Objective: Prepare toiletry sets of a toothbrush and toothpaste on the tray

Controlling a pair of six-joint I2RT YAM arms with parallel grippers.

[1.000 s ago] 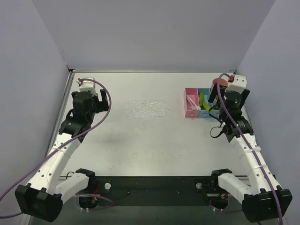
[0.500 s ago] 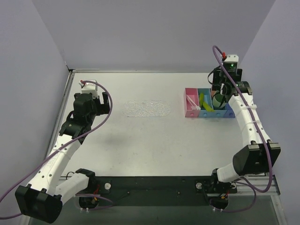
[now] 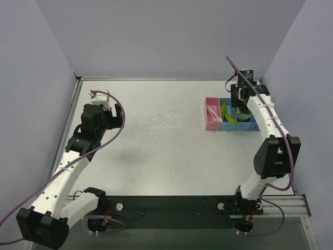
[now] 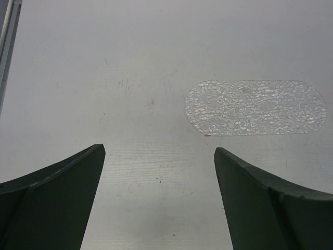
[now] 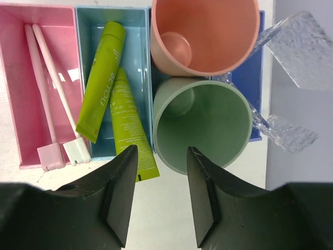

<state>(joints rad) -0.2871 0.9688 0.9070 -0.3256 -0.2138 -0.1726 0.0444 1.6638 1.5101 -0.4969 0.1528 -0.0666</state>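
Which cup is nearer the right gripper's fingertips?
The green cup, just ahead of the right gripper. The salmon cup sits beyond it, touching its far side.

Overhead and left-wrist views both show the tray (image 3: 163, 121).

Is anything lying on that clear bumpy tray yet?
No: in the left wrist view the tray shows only its own bumpy surface, with nothing resting on it.

a lab: bare white table (image 3: 171, 156) boxed by plain walls (image 3: 171, 36).
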